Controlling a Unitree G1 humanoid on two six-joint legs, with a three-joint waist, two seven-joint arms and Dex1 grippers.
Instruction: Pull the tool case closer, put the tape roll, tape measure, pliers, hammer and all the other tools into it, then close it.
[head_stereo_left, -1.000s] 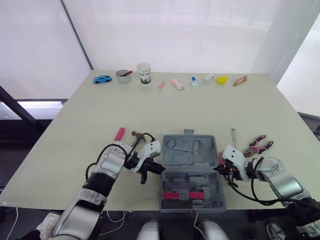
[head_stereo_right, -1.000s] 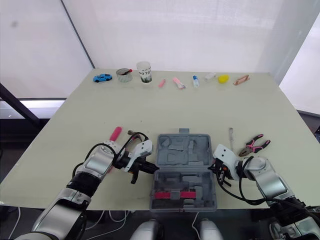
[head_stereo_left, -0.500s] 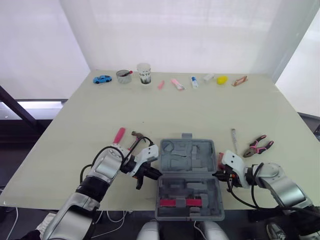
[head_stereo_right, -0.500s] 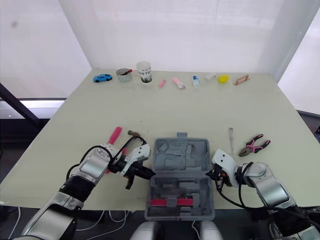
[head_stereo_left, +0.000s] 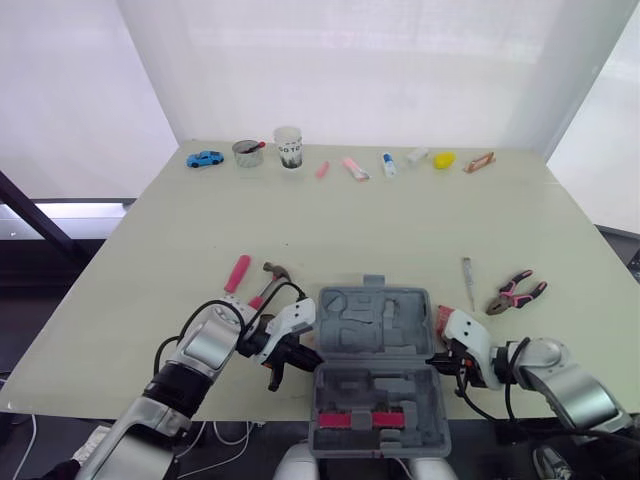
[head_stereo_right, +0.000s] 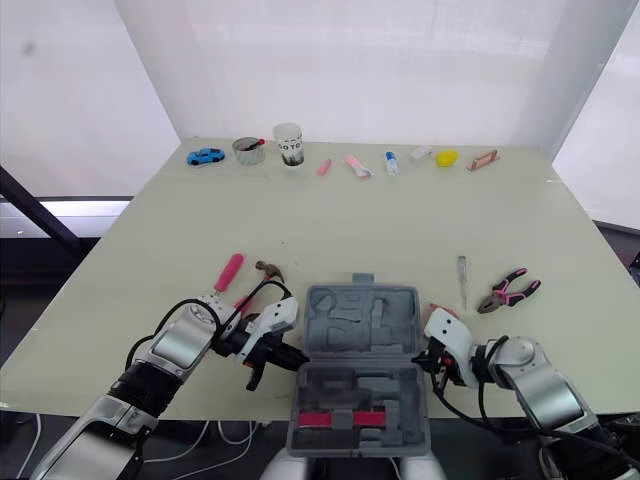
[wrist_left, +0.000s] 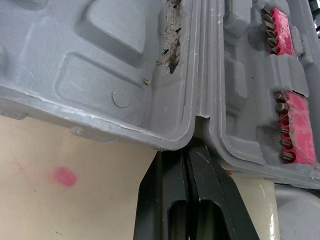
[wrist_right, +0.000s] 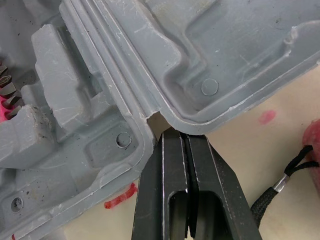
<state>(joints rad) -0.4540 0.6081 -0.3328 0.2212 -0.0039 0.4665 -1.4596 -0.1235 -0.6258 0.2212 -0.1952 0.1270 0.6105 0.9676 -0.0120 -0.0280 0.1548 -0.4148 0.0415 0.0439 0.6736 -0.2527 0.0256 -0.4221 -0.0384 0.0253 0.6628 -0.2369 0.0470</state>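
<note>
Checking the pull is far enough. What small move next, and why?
Probably back the left gripper and right gripper off the hinge: the tool case seems to overhang the near edge of the table, and the hammer lies outside.

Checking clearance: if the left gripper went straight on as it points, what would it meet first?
The grey plastic tool case: the left gripper, shut, has its tips right at the hinge notch, apparently touching.

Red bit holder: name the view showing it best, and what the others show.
Left wrist view: the red bit holder sits close, each bit distinct. The eye views give a red strip in the tool case's near half; the right wrist view, a sliver.
</note>
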